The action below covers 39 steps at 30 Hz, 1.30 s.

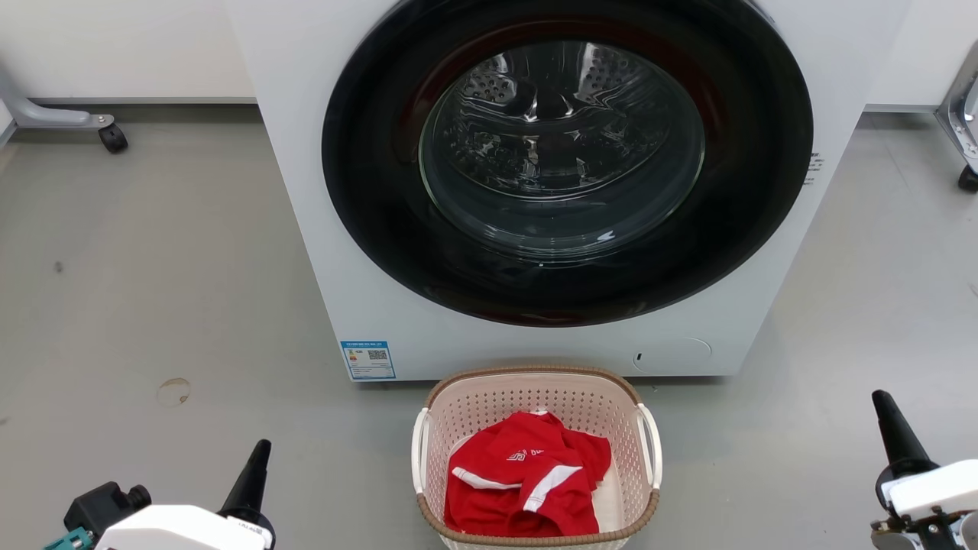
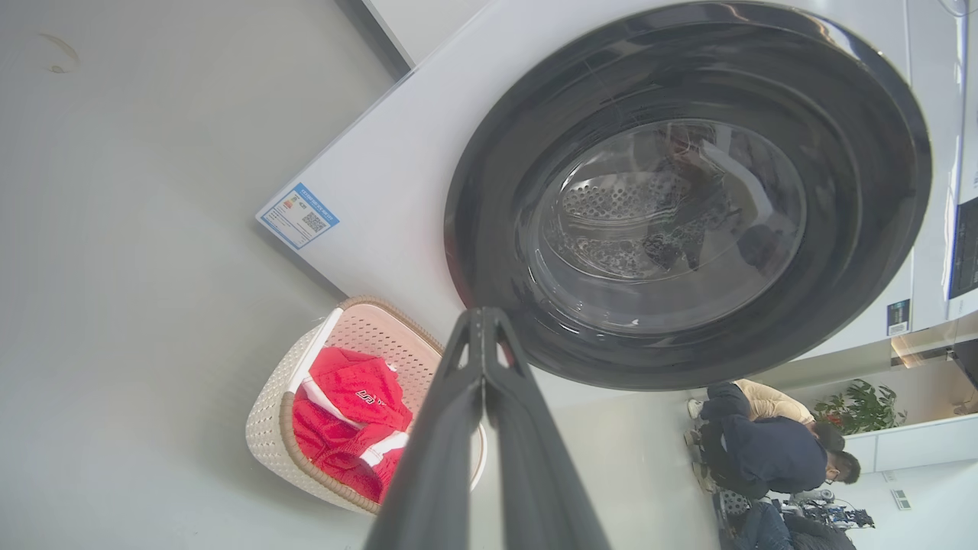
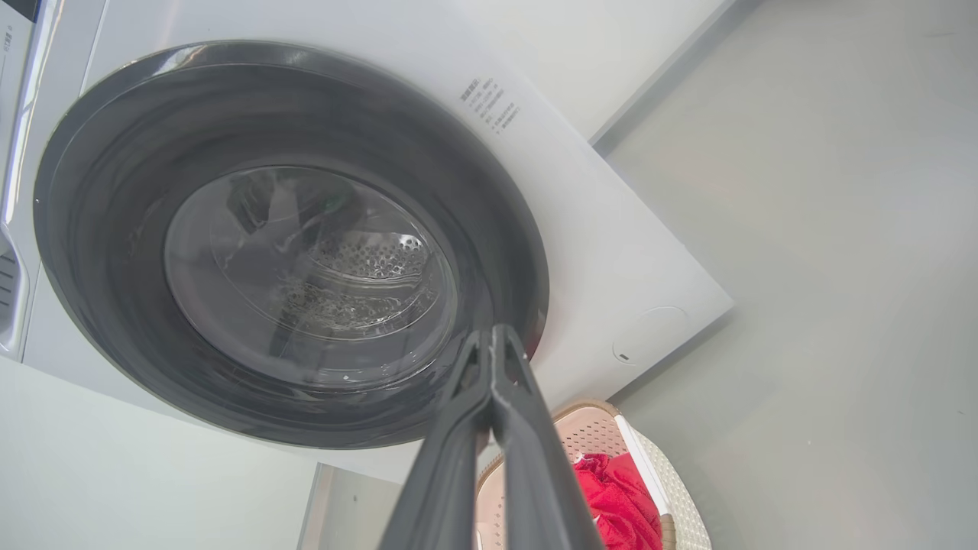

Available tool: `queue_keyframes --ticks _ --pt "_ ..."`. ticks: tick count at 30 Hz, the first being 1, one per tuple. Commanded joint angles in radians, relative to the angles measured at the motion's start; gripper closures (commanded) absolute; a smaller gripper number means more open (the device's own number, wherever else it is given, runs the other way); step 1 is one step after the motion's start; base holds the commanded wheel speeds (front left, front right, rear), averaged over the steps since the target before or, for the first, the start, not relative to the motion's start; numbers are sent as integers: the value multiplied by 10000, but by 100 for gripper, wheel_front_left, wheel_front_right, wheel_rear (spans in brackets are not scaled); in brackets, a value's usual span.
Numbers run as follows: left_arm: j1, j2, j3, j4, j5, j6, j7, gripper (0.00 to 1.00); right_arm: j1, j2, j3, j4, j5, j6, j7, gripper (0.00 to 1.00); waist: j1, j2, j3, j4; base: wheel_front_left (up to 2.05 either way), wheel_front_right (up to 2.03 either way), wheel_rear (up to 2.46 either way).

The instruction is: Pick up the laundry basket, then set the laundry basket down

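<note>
The laundry basket (image 1: 535, 393), pale pink and perforated with a brown rim and white side handles, stands on the floor just in front of the washer, low in the middle of the head view. A red garment (image 1: 527, 473) lies inside it. My left gripper (image 1: 256, 466) is at the lower left, well clear of the basket, its fingers pressed together and empty. My right gripper (image 1: 890, 420) is at the lower right, also apart from the basket and shut on nothing. The left wrist view shows the basket (image 2: 275, 424) left of its shut fingers (image 2: 483, 321); the right wrist view shows the basket (image 3: 672, 489) beside its fingers (image 3: 497, 336).
A white front-loading washer (image 1: 550, 176) with a dark round door, shut, stands right behind the basket. Grey floor (image 1: 153, 290) spreads on both sides. Wheeled frame legs (image 1: 111, 136) stand at the far left and far right (image 1: 966, 177). People (image 2: 772, 451) crouch in the background of the left wrist view.
</note>
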Motion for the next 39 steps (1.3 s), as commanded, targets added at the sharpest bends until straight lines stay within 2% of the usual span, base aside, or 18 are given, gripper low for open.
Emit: queue_keyframes --ticks 1,39 --pt "-655 66 429 -153 -204 -180 49 100 -644 -203 -60 -287 270 -12 84 100 -1 0 6 -19 0 0 0" --pt "-1166 -1322 2298 775 -2684 -1435 293 100 -949 68 -1265 -379 3380 -23 771 100 -1 0 120 -447 0 0 0"
